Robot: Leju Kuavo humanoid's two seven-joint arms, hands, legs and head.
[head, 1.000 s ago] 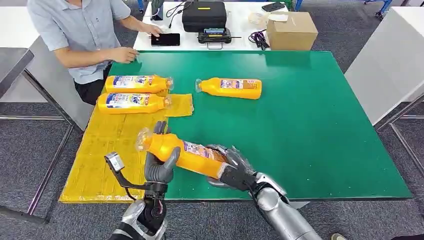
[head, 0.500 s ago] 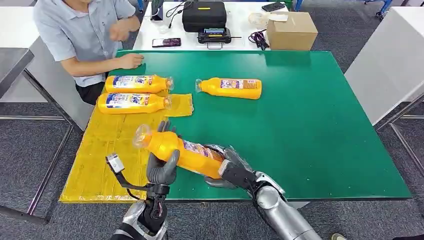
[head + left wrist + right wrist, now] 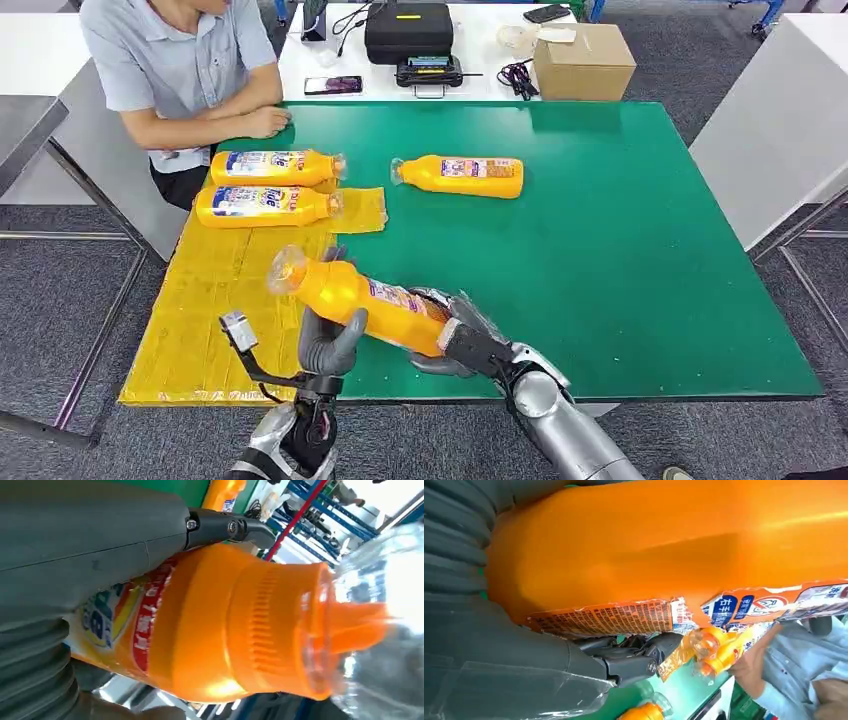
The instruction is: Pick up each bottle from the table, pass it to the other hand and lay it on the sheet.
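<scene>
The left hand (image 3: 328, 343) was open around the bottle (image 3: 360, 302) near its neck, above the yellow sheet's (image 3: 200, 300) edge, while the right hand (image 3: 462, 342) clasped the base. If the right hand let go too early, the bottle could tip and drop.

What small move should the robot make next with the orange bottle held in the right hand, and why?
Probably the left hand should close on the bottle while the right hand keeps holding. The orange bottle is gripped at its base by the right hand, but the left hand is still open around it near its neck, so the handover isn't made yet. Once the right hand then lets go, the left hand could carry it to the yellow sheet, where two bottles already lie.
</scene>
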